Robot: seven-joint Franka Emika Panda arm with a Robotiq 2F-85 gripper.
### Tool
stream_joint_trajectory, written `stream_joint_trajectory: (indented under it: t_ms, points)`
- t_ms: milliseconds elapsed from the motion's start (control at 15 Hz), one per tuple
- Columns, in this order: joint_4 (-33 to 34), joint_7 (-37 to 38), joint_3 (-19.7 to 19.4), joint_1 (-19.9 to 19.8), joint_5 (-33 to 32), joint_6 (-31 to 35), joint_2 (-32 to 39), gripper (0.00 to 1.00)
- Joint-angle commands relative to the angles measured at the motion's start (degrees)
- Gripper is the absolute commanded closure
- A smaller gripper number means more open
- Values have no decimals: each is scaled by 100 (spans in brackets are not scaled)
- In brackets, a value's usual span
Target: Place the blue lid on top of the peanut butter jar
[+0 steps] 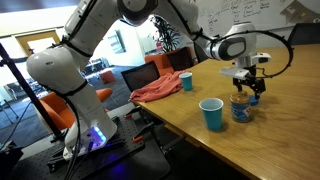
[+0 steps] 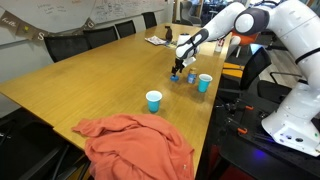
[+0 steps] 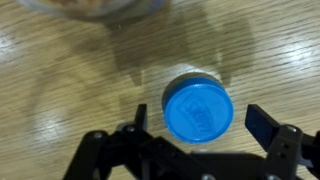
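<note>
The blue lid [image 3: 197, 108] lies flat on the wooden table, top side up, in the wrist view. My gripper [image 3: 201, 124] is open and hovers over it, one finger on each side, with a gap between each finger and the lid. The peanut butter jar [image 3: 92, 5] shows only as a blurred rim at the top edge of that view. In both exterior views the gripper [image 1: 248, 86] [image 2: 178, 68] hangs low over the table right beside the jar [image 1: 241, 108] [image 2: 190, 76]. The lid shows as a small blue spot [image 1: 256, 98] under the fingers.
Two blue plastic cups stand on the table, one near the jar [image 1: 212, 114] [image 2: 204, 82] and one farther off [image 1: 186, 81] [image 2: 153, 100]. A red-orange cloth [image 1: 158, 88] [image 2: 135, 146] lies at the table's end. Chairs line the table edges.
</note>
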Motion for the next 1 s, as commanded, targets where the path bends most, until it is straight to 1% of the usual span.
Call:
stream_joint_trajectory:
  t_ms: [0,267,733,800,867,933]
  points:
    - [343,232,-157,184,-216,187,293,0]
    - [568,387,-290,328,-389,257,503,0]
    - [866,488,-361,384,-484,183,771,0]
    - [894,490,-360,379,-487,188,797,25]
    - [913,476,-355,373,-489,174,816,26]
    - [932,477,-353,368,-484,177,832,34]
